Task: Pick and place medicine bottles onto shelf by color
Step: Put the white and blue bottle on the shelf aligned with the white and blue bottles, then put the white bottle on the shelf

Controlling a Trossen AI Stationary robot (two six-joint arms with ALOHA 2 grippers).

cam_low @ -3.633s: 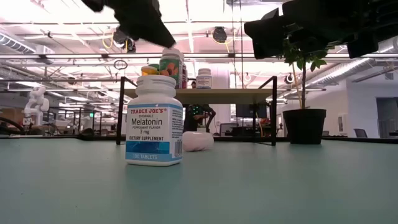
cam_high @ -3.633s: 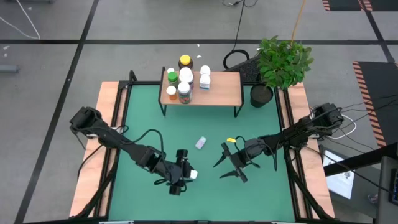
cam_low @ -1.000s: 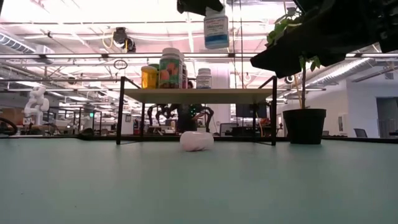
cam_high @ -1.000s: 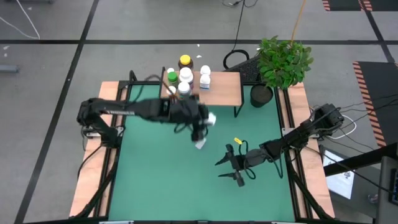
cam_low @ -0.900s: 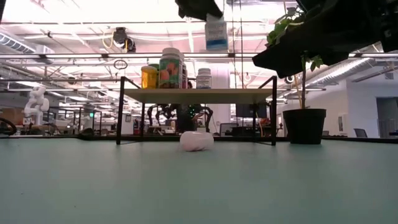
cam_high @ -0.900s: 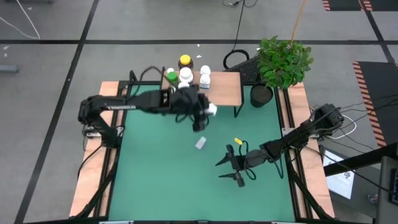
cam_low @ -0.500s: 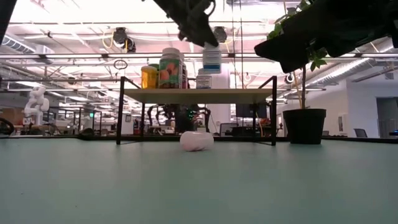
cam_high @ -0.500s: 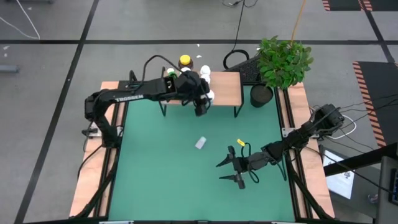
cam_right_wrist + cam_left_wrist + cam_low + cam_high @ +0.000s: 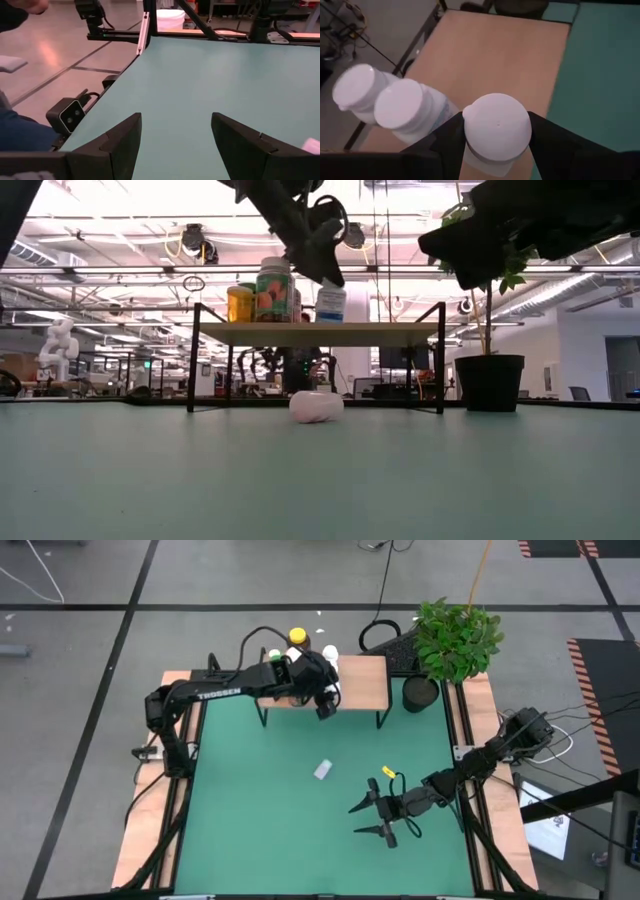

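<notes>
My left gripper (image 9: 325, 700) is over the near edge of the shelf (image 9: 362, 683), a light wooden top on black legs, and is shut on a white bottle with a blue label (image 9: 330, 302). Two more white bottles (image 9: 402, 107) stand close beside it. Green, orange and yellow-lidded (image 9: 297, 637) bottles stand at the shelf's left end. A pale bottle (image 9: 322, 770) lies on its side on the green mat (image 9: 250, 820). My right gripper (image 9: 375, 818) is open and empty over the mat's right half. My left gripper pinches the white bottle just below its white cap (image 9: 497, 125), one finger (image 9: 452, 137) on either side. The fingers slant down from the table's left. The bottle hangs tilted below them, its base at the shelf top (image 9: 330, 324); whether it rests there I cannot tell.
A potted plant (image 9: 452, 640) in a black pot stands at the shelf's right end. Wooden boards (image 9: 160, 790) line the mat's left and right sides. The shelf's right half (image 9: 495, 55) is bare wood.
My left gripper has carried the white bottle from above the mat's middle toward the far edge and up to the shelf. The bottle has tilted in the hold and is now beside the other white bottles.
</notes>
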